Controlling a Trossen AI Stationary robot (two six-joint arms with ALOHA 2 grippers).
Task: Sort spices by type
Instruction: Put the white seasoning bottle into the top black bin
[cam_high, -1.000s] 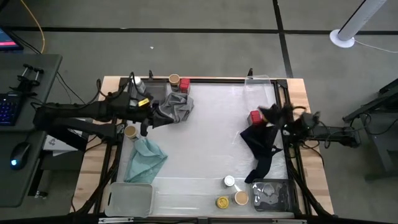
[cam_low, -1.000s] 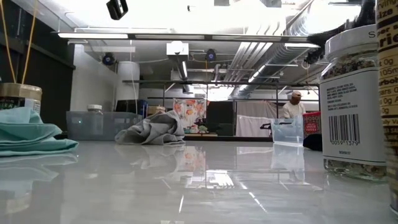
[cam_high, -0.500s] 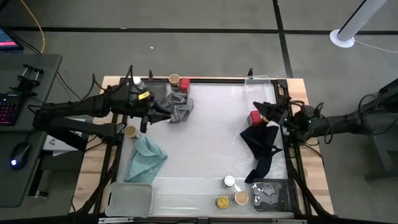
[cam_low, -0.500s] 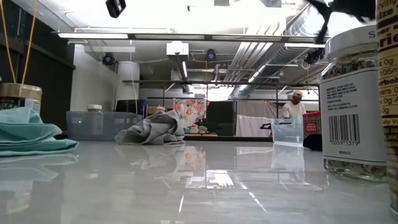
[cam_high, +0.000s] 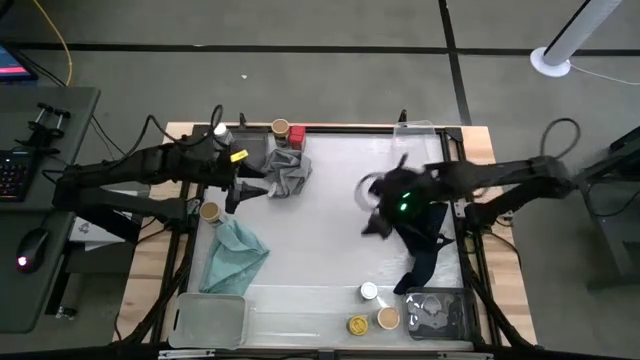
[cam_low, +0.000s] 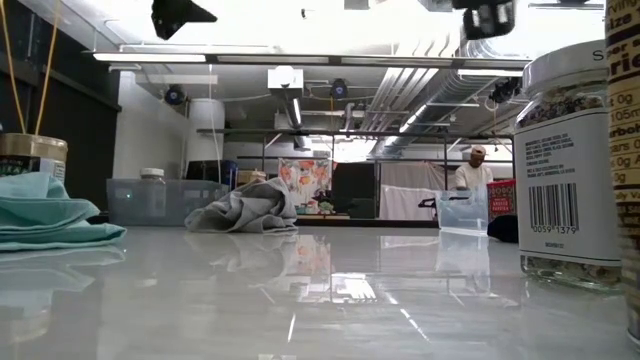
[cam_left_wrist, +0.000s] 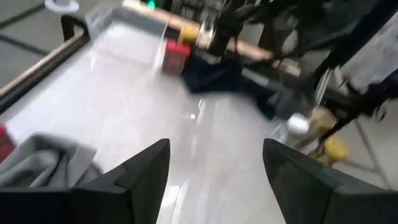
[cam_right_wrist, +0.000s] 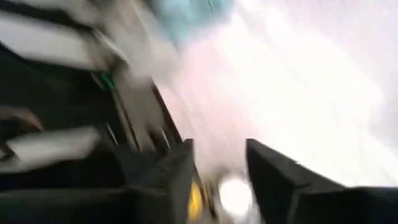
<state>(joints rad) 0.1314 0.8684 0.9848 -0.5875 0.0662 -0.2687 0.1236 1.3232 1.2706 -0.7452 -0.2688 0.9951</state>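
My left gripper (cam_high: 246, 186) (cam_left_wrist: 214, 180) hangs open above the table's far left, next to the grey cloth (cam_high: 285, 174), touching nothing. My right gripper (cam_high: 372, 214) (cam_right_wrist: 221, 180), blurred, is open above the table's middle right, just left of the navy cloth (cam_high: 425, 238). A tan-lidded jar (cam_high: 280, 128) and a red tin (cam_high: 296, 136) stand at the far edge. Another tan-lidded jar (cam_high: 210, 211) stands at the left. White-lidded (cam_high: 369, 291), yellow-lidded (cam_high: 357, 325) and tan-lidded (cam_high: 388, 318) jars stand near the front. A second red tin (cam_left_wrist: 176, 55) stands by the navy cloth.
A teal cloth (cam_high: 236, 255) lies at the left. Clear trays sit at the near left (cam_high: 208, 320) and near right (cam_high: 440, 310) corners. A clear container (cam_high: 228, 138) stands at the far left. The table's middle (cam_high: 320, 230) is bare white surface.
My right gripper has swung fast from the table's right edge, over the navy cloth, toward the table's middle, tipping as it went. Its arm now covers the red tin by the navy cloth in the high view. My left gripper has tipped upward beside the grey cloth.
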